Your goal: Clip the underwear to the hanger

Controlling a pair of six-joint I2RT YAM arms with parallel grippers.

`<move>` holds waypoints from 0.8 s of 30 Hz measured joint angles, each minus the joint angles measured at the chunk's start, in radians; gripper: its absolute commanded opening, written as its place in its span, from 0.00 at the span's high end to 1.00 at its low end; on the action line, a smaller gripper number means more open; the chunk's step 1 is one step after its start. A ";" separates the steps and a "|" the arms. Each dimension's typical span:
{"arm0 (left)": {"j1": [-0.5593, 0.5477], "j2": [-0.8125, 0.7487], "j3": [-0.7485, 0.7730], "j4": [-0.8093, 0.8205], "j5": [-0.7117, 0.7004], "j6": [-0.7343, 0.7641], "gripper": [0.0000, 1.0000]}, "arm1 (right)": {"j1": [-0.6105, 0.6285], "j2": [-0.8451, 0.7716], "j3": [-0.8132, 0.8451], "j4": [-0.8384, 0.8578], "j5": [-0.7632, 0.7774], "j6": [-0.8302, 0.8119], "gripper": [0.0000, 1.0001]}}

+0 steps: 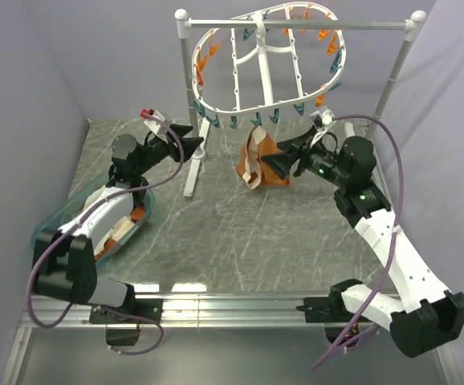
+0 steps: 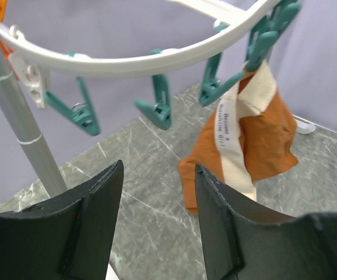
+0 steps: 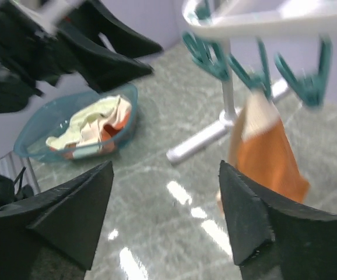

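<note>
1. The underwear (image 1: 256,152) hangs at the centre of the top view. It is soft rust-orange cloth with a cream band, bunched into a limp cone.
2. In the left wrist view a teal peg (image 2: 263,41) pinches the top of the underwear (image 2: 262,140) by the cream band. A narrow printed label strip runs down its front.
3. The hanger (image 1: 232,110) is a white plastic oval with straight cross bars, set at upper centre. Peg clips hang all round its rim, teal along the near edge and orange ones (image 1: 324,36) at the far side.
4. It hangs from a grey-white metal stand (image 1: 296,24) made of round tubes.
5. The left gripper (image 1: 196,138) sits left of the underwear, near the stand's post. In its wrist view the gripper (image 2: 158,175) has two matte black wedge fingers partly spread, with nothing between them.
6. The right gripper (image 1: 274,154) is just beside the underwear on the right. Its wrist view is blurred, but the gripper (image 3: 165,175) has its jaws wide apart and bare.
7. A clear teal oval basket (image 1: 71,210) at lower left holds crumpled cloths (image 3: 92,125) in cream, pale green and orange.
8. The table (image 1: 240,233) is glossy grey-green with marble veins.
</note>
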 measured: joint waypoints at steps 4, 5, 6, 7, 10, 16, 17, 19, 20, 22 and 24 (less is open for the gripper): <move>0.023 0.098 0.003 0.134 0.041 -0.050 0.44 | 0.089 0.043 0.042 0.056 0.074 -0.007 0.30; 0.023 0.107 0.005 0.148 0.047 -0.057 0.44 | 0.104 0.055 0.048 0.067 0.089 -0.008 0.32; 0.023 0.121 0.009 0.171 0.056 -0.068 0.44 | 0.121 0.071 0.052 0.082 0.109 -0.011 0.33; 0.023 0.133 0.017 0.189 0.063 -0.077 0.44 | 0.134 0.084 0.054 0.096 0.127 -0.015 0.35; 0.023 0.158 0.045 0.244 0.074 -0.111 0.45 | 0.167 0.129 0.055 0.132 0.168 -0.034 0.37; 0.023 0.197 0.104 0.307 0.063 -0.161 0.50 | 0.216 0.215 0.055 0.198 0.209 -0.076 0.44; 0.023 0.205 0.111 0.316 0.063 -0.169 0.51 | 0.222 0.224 0.055 0.207 0.212 -0.083 0.44; 0.023 0.217 0.118 0.323 0.063 -0.179 0.53 | 0.233 0.240 0.056 0.230 0.219 -0.094 0.46; 0.022 0.224 0.120 0.322 0.063 -0.185 0.54 | 0.239 0.248 0.058 0.243 0.223 -0.101 0.46; 0.022 0.234 0.124 0.320 0.061 -0.190 0.55 | 0.250 0.264 0.061 0.265 0.229 -0.116 0.47; 0.022 0.243 0.131 0.317 0.056 -0.194 0.56 | 0.261 0.282 0.068 0.282 0.230 -0.130 0.48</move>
